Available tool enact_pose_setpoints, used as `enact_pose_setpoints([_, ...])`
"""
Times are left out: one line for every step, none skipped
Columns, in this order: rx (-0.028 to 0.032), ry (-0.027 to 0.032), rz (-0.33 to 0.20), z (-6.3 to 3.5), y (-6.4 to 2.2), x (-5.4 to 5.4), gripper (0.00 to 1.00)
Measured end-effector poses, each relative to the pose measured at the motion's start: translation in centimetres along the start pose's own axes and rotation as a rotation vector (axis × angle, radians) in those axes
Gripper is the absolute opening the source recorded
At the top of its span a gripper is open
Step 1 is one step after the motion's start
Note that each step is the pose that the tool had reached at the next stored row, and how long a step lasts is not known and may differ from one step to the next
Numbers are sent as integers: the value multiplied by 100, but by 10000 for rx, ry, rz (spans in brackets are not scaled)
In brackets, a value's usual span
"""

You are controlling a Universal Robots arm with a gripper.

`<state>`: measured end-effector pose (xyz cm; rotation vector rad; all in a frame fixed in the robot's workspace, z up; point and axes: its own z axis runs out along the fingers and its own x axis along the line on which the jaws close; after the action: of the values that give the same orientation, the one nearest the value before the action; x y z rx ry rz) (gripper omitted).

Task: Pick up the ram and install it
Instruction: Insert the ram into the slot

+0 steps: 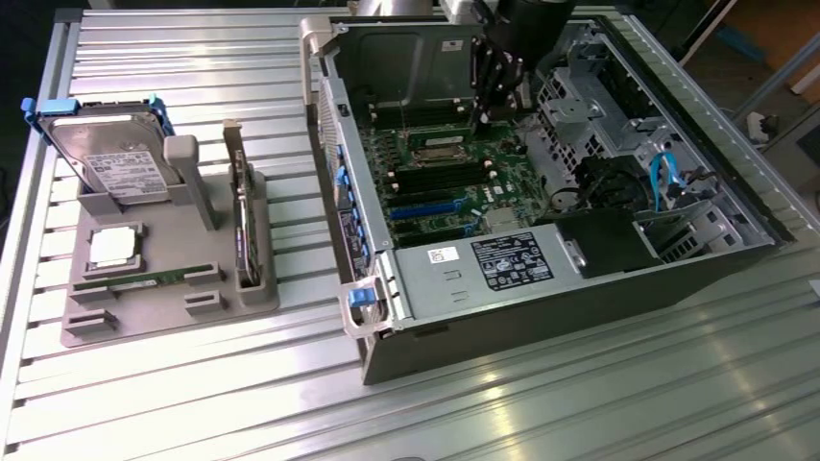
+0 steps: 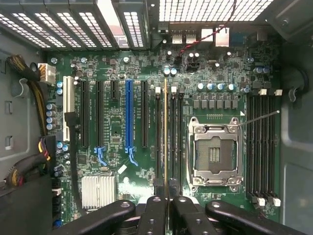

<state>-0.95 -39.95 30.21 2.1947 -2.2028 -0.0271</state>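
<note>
- Step in hand, by judgement: the install half of the task, with the pick-up done.
- Gripper (image 2: 167, 204) clamped on the ram (image 2: 165, 137), fingers pressed against its two faces.
- Ram seen edge-on from the wrist as a thin yellow-green line, running lengthwise along the near bank of memory slots (image 2: 174, 147), just beside the CPU socket (image 2: 213, 152).
- Impossible to tell whether hovering over a slot or touching one.
- From the exterior view, gripper (image 1: 494, 101) reaching down inside the computer case (image 1: 539, 331), close above the motherboard (image 1: 443, 178).
- Seating likely calls for a stick kept upright and parallel to the slots, centred over one slot rather than between two, then pressed straight down with even force; end clips too small to read.
- Computer case, lying open on the table (image 1: 577, 413): motherboard, empty CPU socket, blue expansion slot (image 2: 128, 115), second bank of memory slots (image 2: 261, 147), silver heat sink (image 2: 99, 188), and a labelled metal box (image 1: 474, 264) at the near end.
- Grey tray (image 1: 167, 322), well apart from the case toward the exterior view's left: hard drive (image 1: 109, 158) upright in a blue frame, expansion card (image 1: 241, 216) on edge, square chip (image 1: 113, 247) lying flat, thin green strip (image 1: 141, 279) in the front groove, possibly another stick, hard to tell.
</note>
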Motion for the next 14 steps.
enact_pose_setpoints([1, -1, 0, 13, -1, 0, 12])
enact_pose_setpoints([0, 0, 0, 25, -1, 0, 12])
enact_pose_setpoints([0, 0, 0, 39, -1, 0, 12])
enact_pose_setpoints([0, 0, 0, 52, -2, -1, 12])
enact_pose_setpoints([0, 1, 0, 65, -2, -1, 12])
enact_pose_setpoints([0, 1, 0, 83, -3, -1, 12])
enact_pose_setpoints([0, 0, 0, 97, -3, -1, 12])
enact_pose_setpoints([0, 0, 0, 110, -4, -1, 12])
enact_pose_setpoints([0, 0, 0, 123, -4, -1, 12])
enact_pose_setpoints([0, 0, 0, 133, -5, -1, 12])
enact_pose_setpoints([0, 0, 1, 144, -5, -2, 12])
enact_pose_setpoints([0, 1, 1, 154, -6, -2, 12])
enact_pose_setpoints([-1, 1, 0, 163, -6, -2, 12])
enact_pose_setpoints([0, -1, 0, 186, -7, -2, 12])
